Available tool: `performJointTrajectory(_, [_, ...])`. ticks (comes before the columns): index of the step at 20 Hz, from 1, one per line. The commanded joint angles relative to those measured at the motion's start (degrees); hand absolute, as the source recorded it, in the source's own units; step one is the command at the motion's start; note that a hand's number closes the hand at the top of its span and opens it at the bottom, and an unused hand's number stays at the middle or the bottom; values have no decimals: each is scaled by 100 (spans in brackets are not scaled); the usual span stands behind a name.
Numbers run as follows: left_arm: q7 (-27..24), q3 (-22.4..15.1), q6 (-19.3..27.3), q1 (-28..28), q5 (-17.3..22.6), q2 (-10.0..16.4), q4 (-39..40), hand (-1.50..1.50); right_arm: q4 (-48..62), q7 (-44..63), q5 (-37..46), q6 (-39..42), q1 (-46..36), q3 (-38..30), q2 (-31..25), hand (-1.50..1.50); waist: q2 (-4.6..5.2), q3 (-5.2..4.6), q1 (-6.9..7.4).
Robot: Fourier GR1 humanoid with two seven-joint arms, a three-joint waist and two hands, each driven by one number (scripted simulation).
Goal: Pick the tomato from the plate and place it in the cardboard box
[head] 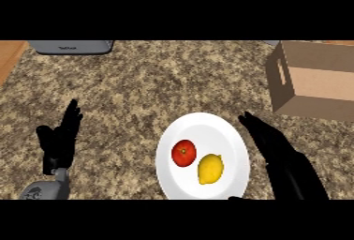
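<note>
Brown speckled stone surface [138, 84] with a white plate [207, 129] near the front, about the middle. Red tomato [183, 153] sits on the plate's left half. Yellow lemon [210, 169] is just beside it on the right and a bit nearer the robot (touching or not, can't tell). Right hand [280, 154] is along the plate's right rim, fingers straight and close together, pointing away from the robot, holding nothing, apart from the tomato. Left hand [61, 140] rests at the left, well apart from the plate, fingers up and relaxed, empty. Cardboard box [314, 79] stands at the far right, handle slot in its left wall, well apart from the plate. Grey appliance [71, 47] sits at the far left edge
</note>
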Motion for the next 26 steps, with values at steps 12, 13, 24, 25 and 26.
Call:
performJointTrajectory(12, [-113, 27, 6, -93, -71, -168, 197, 0, 1380, 2569, -58, 2438, -1908, 432, 1864, -150, 20, 5, 76])
performJointTrajectory(13, [14, 85, -60, -119, -53, -25, 162, 0, 1346, 2721, -18, 2464, -1683, 647, 1921, -150, 9, 6, 54])
performJointTrajectory(24, [-170, 103, -68, -23, -91, -178, 315, 0, 2075, 3116, -21, 1726, -1792, 1115, 2198, -150, 12, 10, 54])
performJointTrajectory(25, [-46, 67, 2, 4, -132, -167, 40, 0, 1862, 3358, -122, 2097, -1932, 961, 2199, -150, -1, 11, 57])
performJointTrajectory(26, [-188, 154, -125, -219, -105, -75, 369, 0, 2321, 3424, -194, 1706, -2385, 1053, 2199, -150, 18, 6, 90])
